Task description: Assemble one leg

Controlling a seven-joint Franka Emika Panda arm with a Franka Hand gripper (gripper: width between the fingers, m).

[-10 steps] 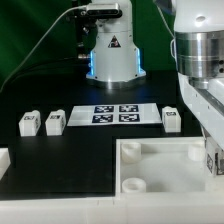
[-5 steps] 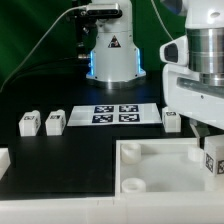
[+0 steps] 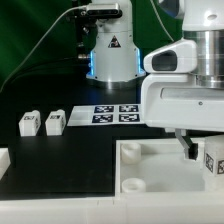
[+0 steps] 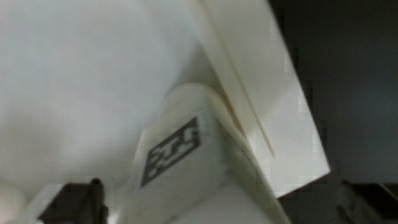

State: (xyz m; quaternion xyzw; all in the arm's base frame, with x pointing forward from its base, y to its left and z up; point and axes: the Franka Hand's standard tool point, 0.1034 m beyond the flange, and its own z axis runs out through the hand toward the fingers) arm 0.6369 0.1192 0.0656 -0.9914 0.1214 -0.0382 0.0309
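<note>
My gripper (image 3: 196, 150) hangs over the right end of the large white tray-like part (image 3: 150, 160), its big white hand filling the exterior view's right. One dark finger (image 3: 188, 147) shows just left of a tagged white leg (image 3: 213, 160) that stands in the tray part at the frame's edge. In the wrist view that leg (image 4: 173, 150) lies against the tray's white wall (image 4: 249, 60), between my two dark fingertips (image 4: 75, 200), which stand wide apart and do not touch it. Two more legs (image 3: 29, 123) (image 3: 55, 122) stand at the exterior view's left.
The marker board (image 3: 112, 114) lies on the black table behind the tray part. The arm's base (image 3: 110, 50) stands at the back. A white piece (image 3: 4, 157) shows at the left edge. My hand hides the spot right of the marker board.
My hand has swung toward the exterior view's left and now covers the leg that stood right of the marker board. The legs at the left have not moved.
</note>
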